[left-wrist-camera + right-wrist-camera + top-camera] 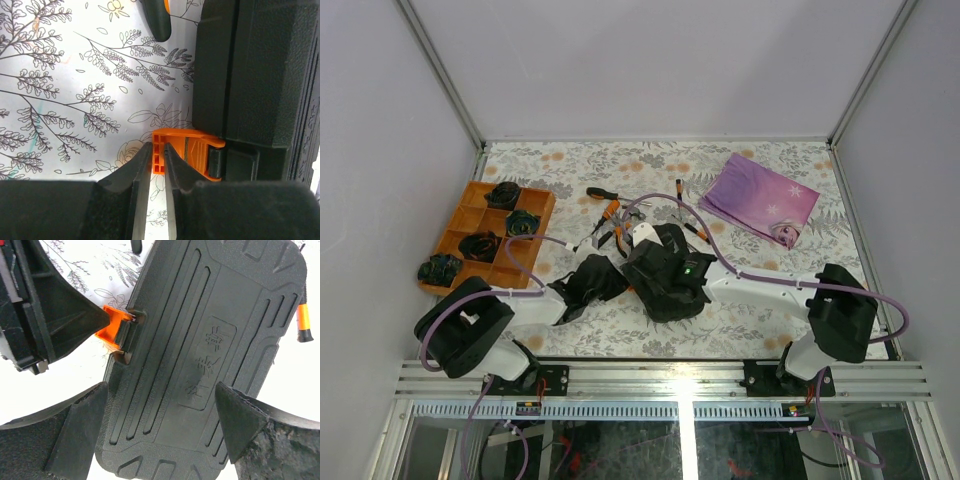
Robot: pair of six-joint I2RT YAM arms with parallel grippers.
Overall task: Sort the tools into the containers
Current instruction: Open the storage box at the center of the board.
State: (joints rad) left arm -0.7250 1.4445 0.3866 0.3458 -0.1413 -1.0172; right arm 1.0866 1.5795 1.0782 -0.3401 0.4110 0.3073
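Note:
The black hard case (660, 290) lies closed at mid-table, its ribbed lid up (210, 315). Its orange latch (192, 150) sticks out on the left side and also shows in the right wrist view (112, 325). My left gripper (158, 152) is pinched on the latch's outer end. My right gripper (162, 407) is wide open just above the lid, one finger to each side, touching nothing. Loose tools lie behind the case: a black-and-orange screwdriver (602, 193), orange-handled pliers (610, 215) and another screwdriver (680, 190). A dark handle (157, 20) lies near the case.
An orange divided tray (448, 235) with black coiled lumps stands at the far left. A purple printed bag (760, 198) lies at the back right. A screwdriver tip (302, 322) lies beyond the case's far side. The cage walls close in the table on three sides.

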